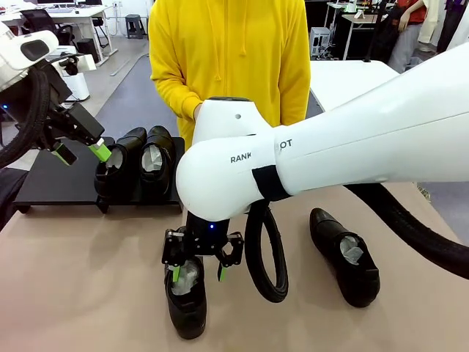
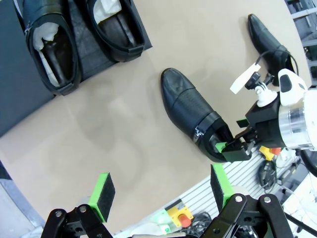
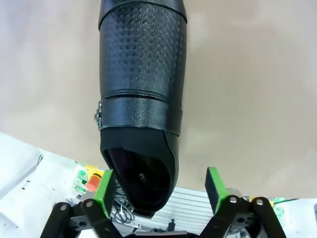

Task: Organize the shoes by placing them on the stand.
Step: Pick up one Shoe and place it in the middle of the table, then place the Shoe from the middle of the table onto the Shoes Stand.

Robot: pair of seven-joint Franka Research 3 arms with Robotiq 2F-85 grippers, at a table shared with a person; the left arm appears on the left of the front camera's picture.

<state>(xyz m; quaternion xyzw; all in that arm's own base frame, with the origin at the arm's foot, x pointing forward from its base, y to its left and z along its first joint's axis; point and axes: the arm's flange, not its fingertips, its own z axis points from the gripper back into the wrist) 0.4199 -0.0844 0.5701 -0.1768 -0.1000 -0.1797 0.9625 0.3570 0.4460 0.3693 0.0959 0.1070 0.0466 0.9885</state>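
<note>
While the jaws of the right gripper [image 1: 196, 270] stand open astride its heel, the glossy black leather shoe [image 1: 187, 306] lies on the tan bench [image 1: 80, 286]; it looks stiff, slick and likely light, so grip the heel collar. The left gripper [image 1: 82, 152] also has its jaws apart.

Shoes [image 1: 346, 257] all glossy black. The shoe [image 3: 141, 74] at the right gripper [image 3: 159, 172] has an embossed grid of small squares over the vamp, a smoother black band behind it and a small silver buckle [image 3: 98, 119]. White crumpled paper [image 1: 152, 158] shows inside the pair on the stand [image 1: 58, 180]. Stand matte black, table [image 1: 88, 279] plain tan; fingers [image 2: 103, 191] of the left gripper [image 2: 161, 173] and of the right gripper carry bright green pads on black links. Right arm [image 1: 381, 125] white with black lettering, cable [image 1: 267, 257] black, person's hoodie [image 1: 227, 51] solid yellow.
</note>
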